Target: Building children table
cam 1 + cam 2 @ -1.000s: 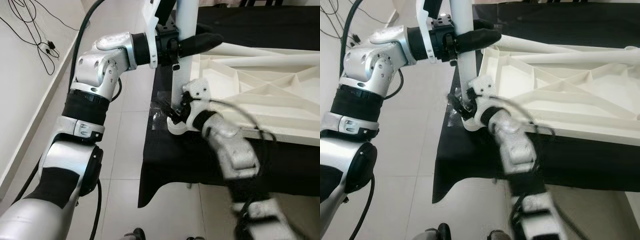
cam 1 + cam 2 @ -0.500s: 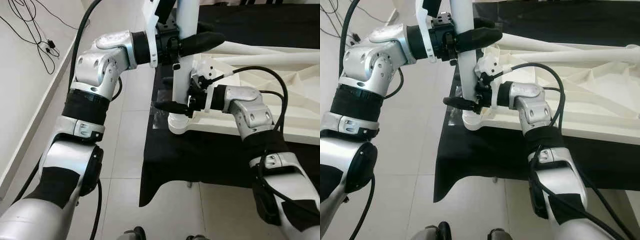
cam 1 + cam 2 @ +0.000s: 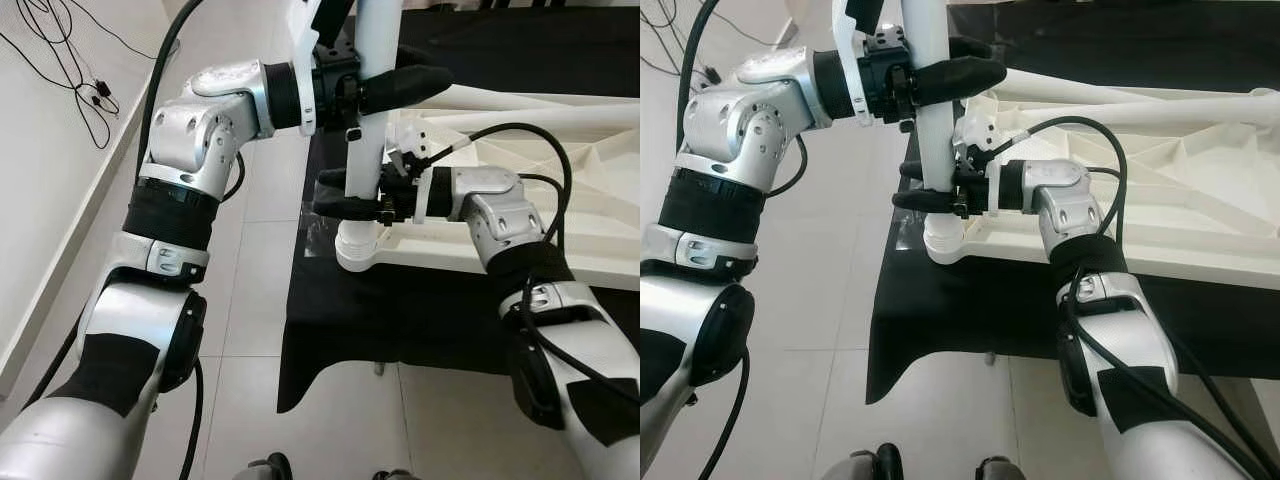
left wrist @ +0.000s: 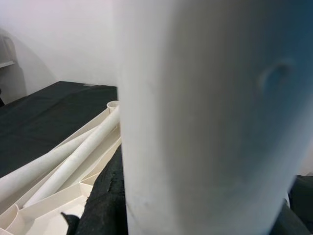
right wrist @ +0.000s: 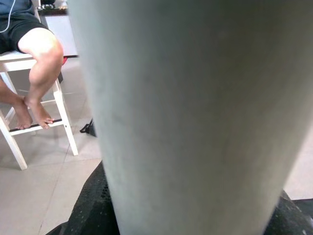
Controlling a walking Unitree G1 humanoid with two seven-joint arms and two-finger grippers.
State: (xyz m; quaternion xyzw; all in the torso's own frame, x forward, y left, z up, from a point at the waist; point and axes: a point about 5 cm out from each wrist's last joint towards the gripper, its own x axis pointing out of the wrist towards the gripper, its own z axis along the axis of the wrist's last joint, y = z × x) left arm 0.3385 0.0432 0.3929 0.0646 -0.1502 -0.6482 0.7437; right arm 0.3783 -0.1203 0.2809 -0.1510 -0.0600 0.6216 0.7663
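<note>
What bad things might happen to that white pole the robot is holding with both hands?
The table leg stands upright in the corner socket of the upside-down tabletop. If the left gripper up high and the right gripper lower down push unevenly, the leg might tilt and jam. That corner also sits near the edge of the black cloth, so a hard push might slide the tabletop off.

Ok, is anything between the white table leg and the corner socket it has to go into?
Nothing visible. The round white plastic table leg stands upright with its foot already in the corner socket of the white ribbed tabletop. The left hand grips it high, the right hand lower.
</note>
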